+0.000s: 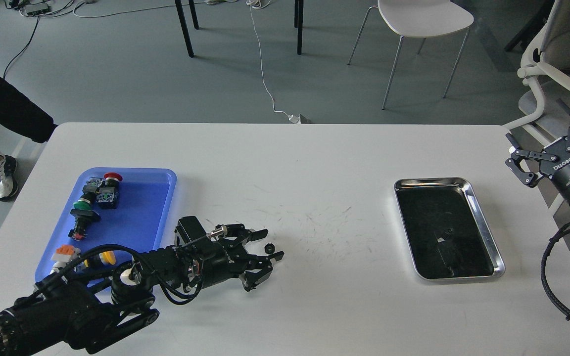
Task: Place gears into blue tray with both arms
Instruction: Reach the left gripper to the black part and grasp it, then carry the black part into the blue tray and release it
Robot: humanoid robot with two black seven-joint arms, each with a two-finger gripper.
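Observation:
One small black gear [268, 248] lies on the white table, right of the blue tray [139, 212]. My left gripper [270, 244] is low over the table with its two fingers spread to either side of the gear, so it is open around it. My right gripper [542, 146] hangs open in the air past the table's right edge, with nothing between its fingers. The blue tray at the left holds push-button switches with red [112, 176], green [83, 204], yellow and orange caps; my left arm covers its near edge.
A shiny steel tray [483, 217] with a dark bottom stands at the right of the table. Chairs and table legs stand on the grey floor behind. A person's dark trouser leg and shoe [1, 178] show at the far left.

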